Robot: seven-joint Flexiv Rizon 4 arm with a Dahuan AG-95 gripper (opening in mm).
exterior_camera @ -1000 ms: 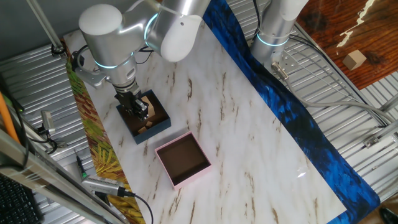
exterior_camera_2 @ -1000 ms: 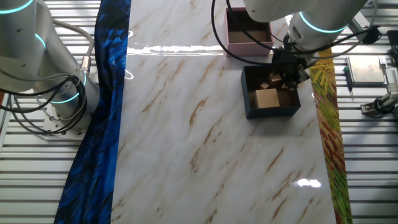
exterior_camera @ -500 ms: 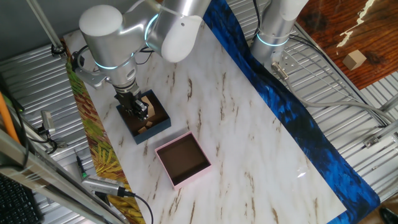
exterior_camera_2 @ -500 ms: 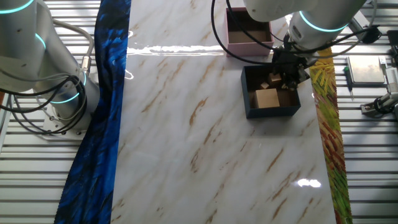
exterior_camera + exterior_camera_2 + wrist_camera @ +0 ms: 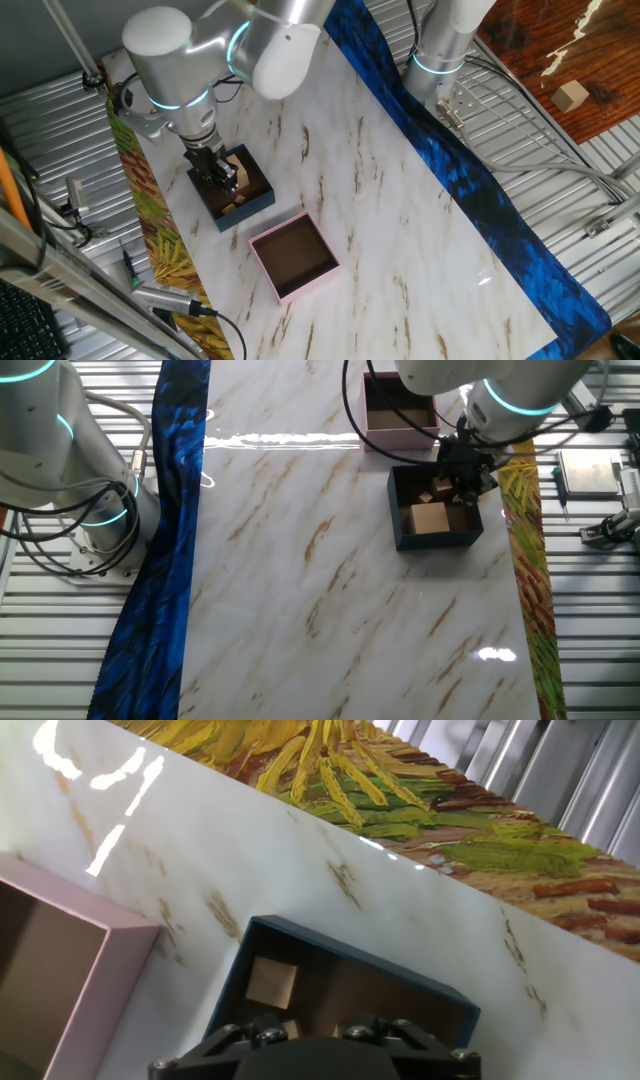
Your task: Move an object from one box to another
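Gripper (image 5: pixel 466 478) down inside navy box (image 5: pixel 400 539) among wooden blocks (image 5: pixel 429 518) (grip unclear); pink box (image 5: pixel 375 427) just beside.

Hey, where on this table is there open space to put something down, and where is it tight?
The widest bare marble lies between the blue cloth strip and the leaf-patterned strip, below the navy box. The pink box also looks empty inside. It is crowded at the navy box, where the gripper hangs over wooden blocks and the pink box sits close by.
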